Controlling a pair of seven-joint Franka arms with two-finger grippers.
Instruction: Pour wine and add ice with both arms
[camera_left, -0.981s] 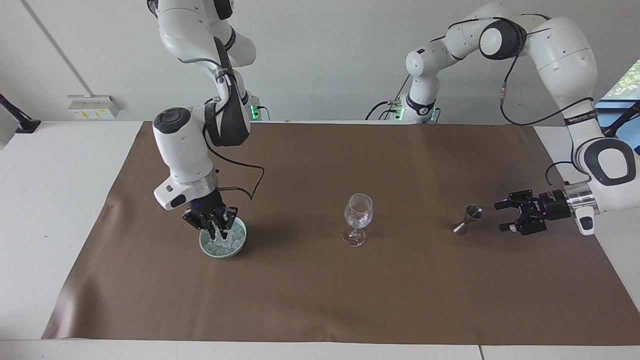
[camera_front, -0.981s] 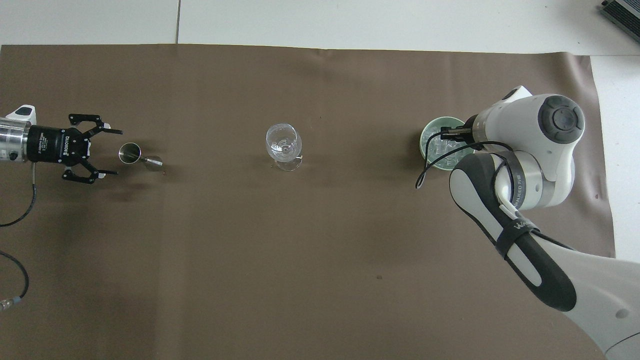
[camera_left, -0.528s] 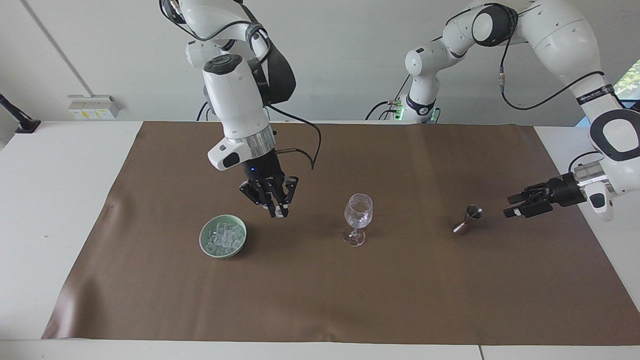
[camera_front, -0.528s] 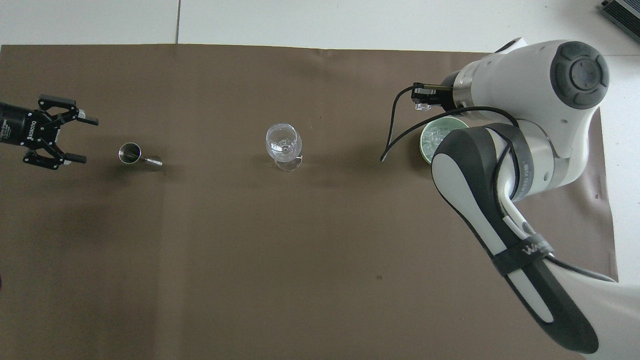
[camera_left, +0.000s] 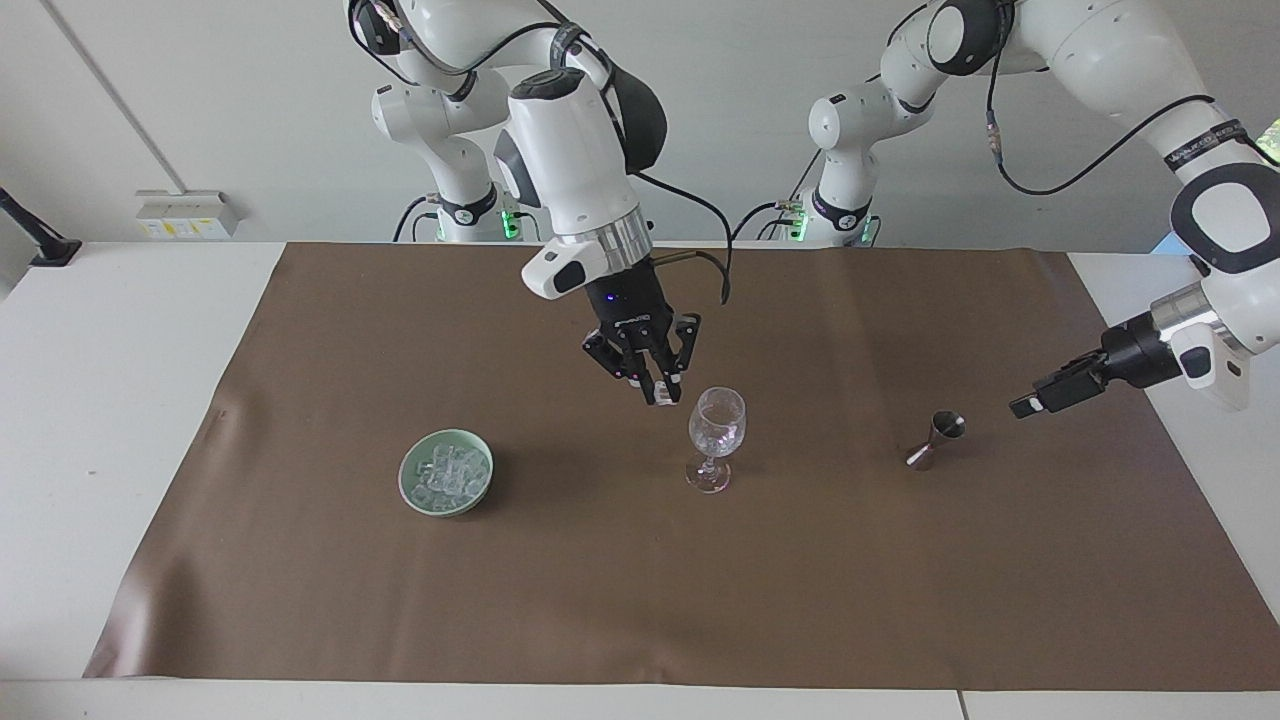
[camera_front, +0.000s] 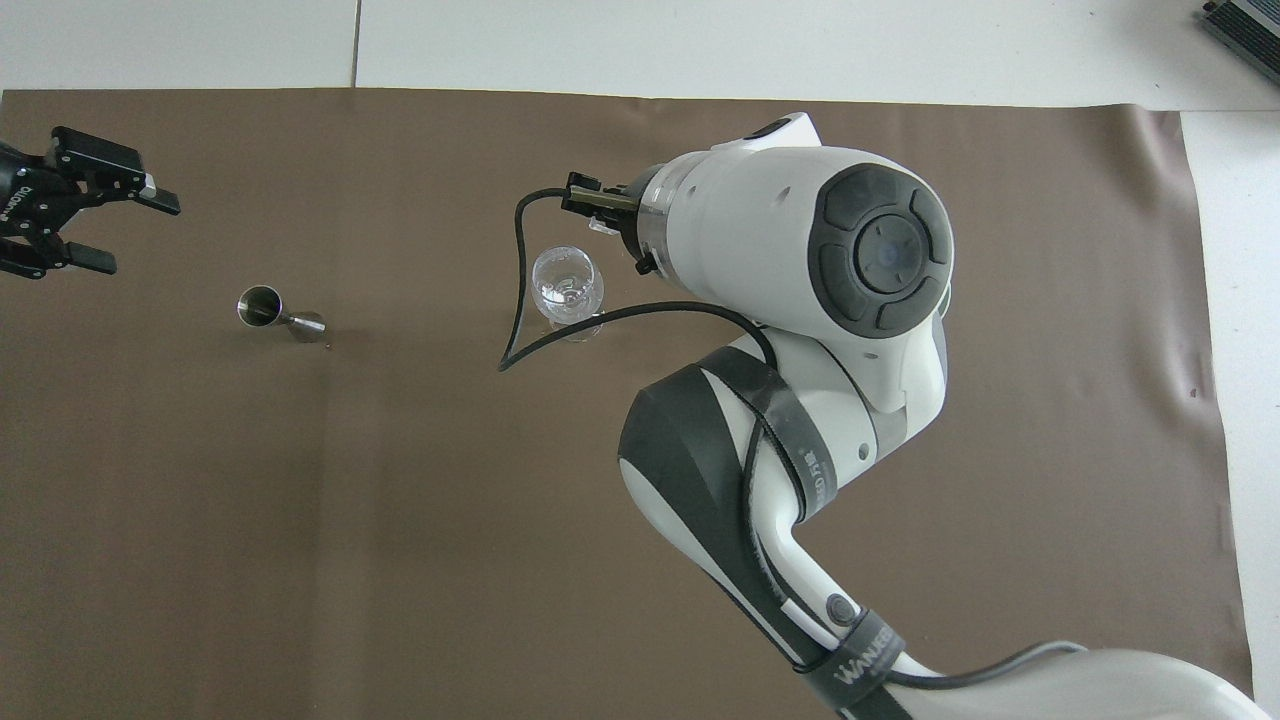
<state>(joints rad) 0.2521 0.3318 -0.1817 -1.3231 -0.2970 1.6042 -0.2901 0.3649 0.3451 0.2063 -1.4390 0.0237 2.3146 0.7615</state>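
Facing view showed the right gripper (camera_left: 662, 392) pinching one ice cube (camera_left: 668, 397) between its fingertips, hanging just above and beside the rim of the wine glass (camera_left: 716, 436), on the side toward the right arm's end of the table. A second earlier it had been down in the green bowl (camera_left: 446, 473); it had since lifted out with the cube and swung across the brown mat (camera_left: 640, 600), so the bowl with the rest of the ice (camera_left: 448, 470) now lay well apart from it. The glass already held some clear content, though what it was I could not tell. By my judgement the carry was nearly done: a small shift over the mouth of the glass and a release remained.

Outward toward the other end, the steel jigger (camera_left: 935, 440) stood untouched beside the glass. The left gripper (camera_front: 108, 228), fingers spread and holding nothing, had drawn up and away from the jigger and hung over the mat's edge, apparently waiting.
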